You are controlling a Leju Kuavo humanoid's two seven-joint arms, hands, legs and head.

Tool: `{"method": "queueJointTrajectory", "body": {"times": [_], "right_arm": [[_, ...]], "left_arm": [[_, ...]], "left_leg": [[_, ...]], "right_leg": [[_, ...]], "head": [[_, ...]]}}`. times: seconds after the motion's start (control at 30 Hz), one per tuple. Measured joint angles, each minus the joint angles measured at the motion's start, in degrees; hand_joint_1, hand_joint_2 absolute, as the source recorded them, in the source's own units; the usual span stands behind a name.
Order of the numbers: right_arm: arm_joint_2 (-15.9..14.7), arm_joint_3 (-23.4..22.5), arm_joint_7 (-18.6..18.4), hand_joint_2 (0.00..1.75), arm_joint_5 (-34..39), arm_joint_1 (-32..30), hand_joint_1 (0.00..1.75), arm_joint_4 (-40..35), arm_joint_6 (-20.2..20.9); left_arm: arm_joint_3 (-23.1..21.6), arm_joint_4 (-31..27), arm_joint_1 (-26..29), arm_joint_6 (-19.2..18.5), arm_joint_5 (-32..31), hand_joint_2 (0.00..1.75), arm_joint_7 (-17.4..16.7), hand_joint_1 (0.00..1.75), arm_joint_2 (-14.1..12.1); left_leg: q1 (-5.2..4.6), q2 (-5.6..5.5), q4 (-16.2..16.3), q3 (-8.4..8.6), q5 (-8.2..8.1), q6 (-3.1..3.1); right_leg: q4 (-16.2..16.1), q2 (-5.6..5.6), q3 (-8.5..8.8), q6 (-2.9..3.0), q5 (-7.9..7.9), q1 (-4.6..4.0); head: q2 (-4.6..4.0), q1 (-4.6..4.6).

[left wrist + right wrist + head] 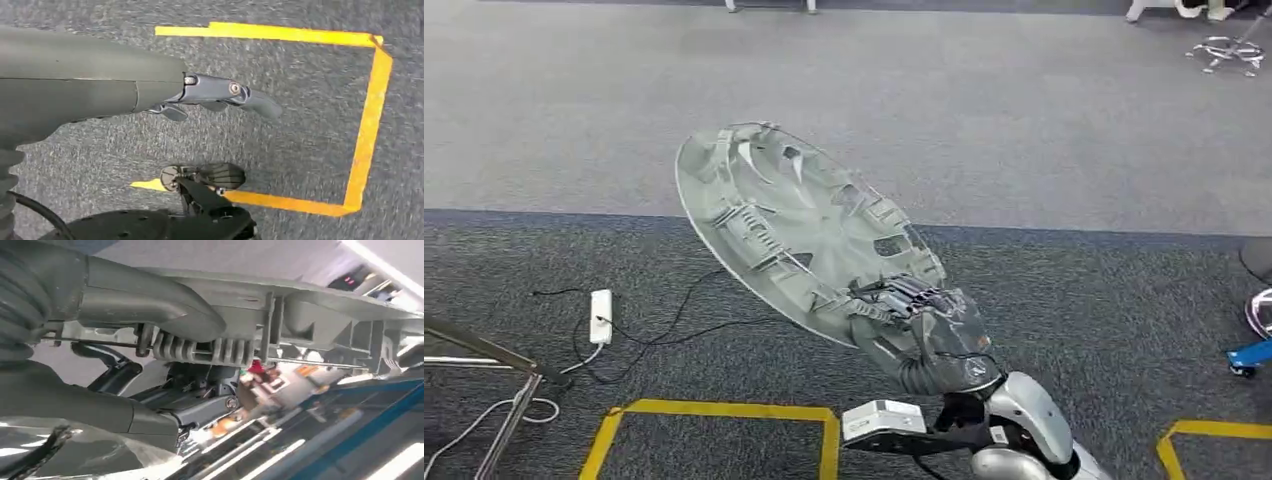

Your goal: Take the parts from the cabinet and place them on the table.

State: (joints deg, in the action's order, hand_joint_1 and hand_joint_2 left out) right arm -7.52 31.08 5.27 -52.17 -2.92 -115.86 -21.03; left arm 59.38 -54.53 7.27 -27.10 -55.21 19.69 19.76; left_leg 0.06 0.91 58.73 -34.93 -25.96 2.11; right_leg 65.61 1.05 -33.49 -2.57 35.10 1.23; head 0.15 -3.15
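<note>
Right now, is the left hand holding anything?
No, the left hand hangs over the carpet with nothing in it; the right hand holds the wheel cover.

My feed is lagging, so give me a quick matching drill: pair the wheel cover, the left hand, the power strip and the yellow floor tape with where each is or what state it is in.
Things:
1. wheel cover
2. left hand
3. power strip
4. yellow floor tape

States or places:
A. lies on the dark carpet with its cable trailing
B. holds nothing, hanging over the floor
C. marks rectangles on the carpet
D. held up at its rim by the right hand, tilted

Pairs: 1-D, 2-B, 3-A, 4-C
</note>
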Motion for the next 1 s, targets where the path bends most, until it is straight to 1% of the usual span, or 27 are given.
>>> {"method": "queueJointTrajectory", "body": {"times": [0.07,0.1,0.13,0.17,0.2,0.23,0.27,0.3,0.37,0.4,0.43,0.47,0.5,0.53,0.57,0.6,0.63,0.67,0.7,0.73,0.77,0.8,0.83,0.9,0.93,0.97,1.0], "right_arm": [[0.00,0.00,0.07,1.75,-0.07,-0.06,1.75,0.22,0.02],[0.00,0.00,0.07,1.75,-0.07,-0.10,1.75,0.35,0.02],[0.00,0.02,0.07,1.75,-0.07,-0.10,1.75,0.50,0.02],[0.00,0.04,0.02,1.75,-0.07,-0.09,1.75,0.52,0.06],[0.00,0.06,-0.04,1.75,-0.02,-0.07,1.75,0.52,0.13],[0.00,0.09,-0.09,1.75,-0.04,0.01,1.75,0.50,0.26],[0.00,0.11,-0.13,1.75,-0.09,0.06,1.75,0.50,0.44],[0.00,0.11,-0.22,1.75,-0.13,0.15,1.75,0.50,0.46],[0.00,0.13,-0.39,1.75,-0.26,0.17,1.75,0.50,0.50],[0.00,0.15,-0.39,1.75,-0.26,0.22,1.75,0.50,0.50],[0.09,0.22,-0.39,1.75,-0.26,0.33,1.75,0.50,0.48],[0.11,0.22,-0.42,1.75,-0.31,0.21,1.75,0.50,0.46],[0.13,0.22,-0.39,1.75,-0.31,0.22,1.75,0.48,0.41],[0.11,0.22,-0.39,1.75,-0.17,0.17,1.75,0.50,0.35],[0.05,0.22,-0.26,1.75,0.48,0.29,1.75,0.52,0.33],[0.02,0.20,-0.09,1.75,0.96,0.42,1.75,0.52,0.26],[0.00,0.20,-0.02,1.75,1.31,0.50,1.75,0.55,0.22],[0.00,0.17,0.00,1.75,1.42,0.52,1.75,0.57,0.17],[-0.02,0.17,0.02,1.75,1.44,0.51,1.75,0.59,0.13],[-0.02,0.15,0.09,1.75,1.46,0.51,1.75,0.59,0.06],[-0.07,0.00,0.31,1.75,1.55,0.39,1.75,0.59,-0.22],[-0.29,-0.57,0.81,1.75,1.95,-0.15,1.75,0.48,-0.86],[-0.59,-1.12,1.23,1.75,2.25,-0.86,1.75,0.33,-1.31],[-1.42,-2.88,2.47,1.75,3.04,-2.53,1.75,-0.28,-1.81],[-1.71,-3.68,2.69,1.75,3.30,-3.16,1.75,-0.57,-1.84],[-2.08,-4.29,2.93,1.75,3.37,-3.51,1.75,-0.63,-1.84],[-2.18,-4.70,3.17,1.75,3.39,-4.01,1.75,-0.87,-1.88]], "left_arm": [[-0.90,-0.15,0.17,0.24,1.03,1.75,-0.52,0.00,0.00],[-1.09,-0.20,0.28,0.44,1.33,1.75,-0.79,0.00,0.00],[-1.29,-0.20,0.44,0.68,1.46,1.75,-0.94,0.00,0.00],[-1.57,-0.20,0.62,0.70,1.74,1.75,-1.13,0.00,0.00],[-1.94,-0.24,0.71,0.72,1.92,1.75,-1.27,0.00,0.02],[-2.34,-0.35,0.88,0.72,2.05,1.75,-1.42,0.00,0.04],[-2.60,-0.39,0.86,0.77,2.32,1.75,-1.64,0.00,0.02],[-2.84,-0.53,0.94,0.79,2.62,1.75,-1.84,0.00,0.02],[-3.23,-0.79,1.51,0.94,3.19,1.75,-2.05,0.00,0.00],[-3.50,-0.81,1.79,1.05,3.36,1.75,-2.21,0.00,0.00],[-3.82,-0.96,2.02,1.25,3.63,1.75,-2.34,0.00,-0.07],[-4.19,-1.11,2.13,1.35,3.82,1.75,-2.34,0.00,0.02],[-4.52,-1.22,2.11,1.55,3.95,1.75,-2.49,0.00,0.02],[-5.03,-1.29,2.09,1.81,4.28,1.75,-2.60,0.00,-0.02],[-5.70,-1.29,2.12,2.05,4.71,1.75,-2.90,0.00,-0.04],[-6.16,-1.29,2.19,2.30,5.03,1.75,-3.17,0.00,-0.04],[-6.69,-1.29,2.37,2.60,5.22,1.75,-3.41,0.00,-0.11],[-7.04,-1.29,2.49,2.73,5.40,1.75,-3.47,0.00,-0.11],[-7.30,-1.29,2.55,2.78,5.51,1.75,-3.52,0.00,-0.13],[-7.54,-1.31,2.56,2.91,5.66,1.75,-3.67,0.00,-0.18],[-8.22,-1.31,2.61,3.59,6.47,1.75,-4.18,0.00,-0.17],[-9.42,-1.31,2.56,5.12,8.09,1.75,-5.23,0.00,-0.17],[-10.74,-1.31,2.69,6.65,9.64,1.75,-6.10,0.00,-0.17],[-15.03,-1.31,3.69,10.11,13.00,1.75,-7.93,0.00,-0.17],[-16.29,-1.31,4.00,10.76,13.70,1.75,-8.31,0.00,-0.17],[-17.66,-1.31,4.25,11.02,14.01,1.75,-8.50,0.00,-0.11],[-18.90,-1.31,4.20,11.02,14.07,1.75,-8.70,0.00,-0.15]], "left_leg": [[-0.10,-1.84,0.02,0.03,-0.06,0.21],[-0.16,-2.66,0.03,0.15,-0.10,0.26],[-0.18,-3.60,0.03,0.34,-0.19,0.35],[-0.18,-4.62,0.04,0.62,-0.32,0.26],[-0.15,-5.57,0.05,0.97,-0.47,0.11],[-0.08,-6.43,0.11,1.19,-0.66,-0.14],[-0.43,-7.16,0.48,0.97,-0.89,-0.49],[-0.22,-7.93,0.78,0.58,-1.03,-0.74],[0.20,-8.91,0.46,0.33,-0.70,-1.47],[0.21,-9.55,0.38,0.22,-0.69,-1.77],[0.07,-7.98,1.12,0.21,-1.25,-2.06],[-0.24,-4.93,2.69,-0.49,-2.40,-2.41],[-0.16,-2.87,6.29,-2.19,-4.53,-2.76],[0.03,-1.92,10.71,-4.34,-6.62,-2.94],[0.19,-1.52,15.24,-6.58,-8.33,-3.09],[0.38,-1.41,17.94,-8.01,-8.78,-3.24],[0.53,-1.37,17.56,-7.91,-7.67,-3.34],[0.61,-1.18,14.72,-6.52,-5.42,-3.36],[0.63,-0.84,10.36,-4.37,-2.91,-3.29],[0.59,0.09,5.37,-1.84,-0.43,-3.09],[0.20,2.77,1.89,-0.08,-0.08,-2.71],[-0.63,3.55,0.97,0.19,-0.77,-2.18],[-0.46,3.16,1.13,-0.09,-0.74,-1.72],[-0.67,1.69,0.93,-0.25,-0.88,-1.11],[-0.23,0.94,0.37,0.24,-0.59,-0.54],[-0.09,0.47,0.28,0.34,-0.59,-0.25],[-0.01,-0.17,0.28,0.31,-0.63,0.17]], "right_leg": [[9.55,-0.93,-5.56,-0.10,3.06,-0.10],[11.34,-0.97,-7.09,-0.03,2.80,-0.11],[10.46,-0.98,-7.39,0.09,0.99,-0.11],[7.03,-1.07,-6.35,0.19,-1.86,-0.10],[1.87,-1.56,-4.33,0.38,-5.12,-0.07],[-3.29,-3.61,-2.31,0.47,-7.83,0.10],[-5.50,-6.40,-1.46,0.61,-7.49,0.31],[-6.48,-5.91,-0.44,0.42,-7.07,0.50],[-6.34,-5.11,-0.42,0.70,-7.06,0.06],[-6.47,-4.51,-0.25,0.90,-7.09,0.13],[-6.91,-3.46,0.10,1.23,-7.26,0.50],[-7.02,-2.94,0.35,1.67,-7.06,0.50],[-7.02,-2.04,0.55,1.90,-6.92,0.39],[-7.02,-1.16,0.73,2.08,-6.77,0.31],[-7.02,-0.26,0.83,2.14,-6.58,0.26],[-7.01,0.53,0.95,2.11,-6.43,0.26],[-7.01,1.27,1.18,2.09,-6.23,0.27],[-7.01,1.95,1.49,2.01,-5.98,0.30],[-7.01,2.52,1.86,1.86,-5.74,0.30],[-7.01,3.09,2.33,1.65,-5.47,0.32],[-7.06,3.61,2.62,1.31,-5.20,0.22],[-6.96,4.23,2.58,0.85,-4.94,-0.20],[-7.07,4.76,2.65,0.54,-4.88,-0.30],[-7.54,6.25,3.38,-0.09,-4.67,-0.30],[-7.46,5.56,3.47,-0.69,-4.19,0.03],[-6.37,2.52,2.90,-0.74,-3.33,0.21],[-2.78,0.34,1.19,-0.68,-1.36,0.10]], "head": [[0.00,-0.11],[0.00,-0.13],[0.00,-0.09],[0.00,-0.13],[0.00,-0.11],[0.00,-0.15],[0.00,-0.02],[0.00,0.00],[0.00,-0.11],[0.00,0.00],[0.00,-0.09],[0.00,0.38],[0.00,0.55],[0.00,0.50],[0.00,0.53],[0.00,0.53],[0.00,0.53],[0.00,0.55],[0.00,0.53],[0.00,0.57],[0.00,0.53],[0.00,0.75],[0.00,0.50],[0.00,0.44],[0.00,0.42],[0.00,0.22],[0.00,0.03]]}}
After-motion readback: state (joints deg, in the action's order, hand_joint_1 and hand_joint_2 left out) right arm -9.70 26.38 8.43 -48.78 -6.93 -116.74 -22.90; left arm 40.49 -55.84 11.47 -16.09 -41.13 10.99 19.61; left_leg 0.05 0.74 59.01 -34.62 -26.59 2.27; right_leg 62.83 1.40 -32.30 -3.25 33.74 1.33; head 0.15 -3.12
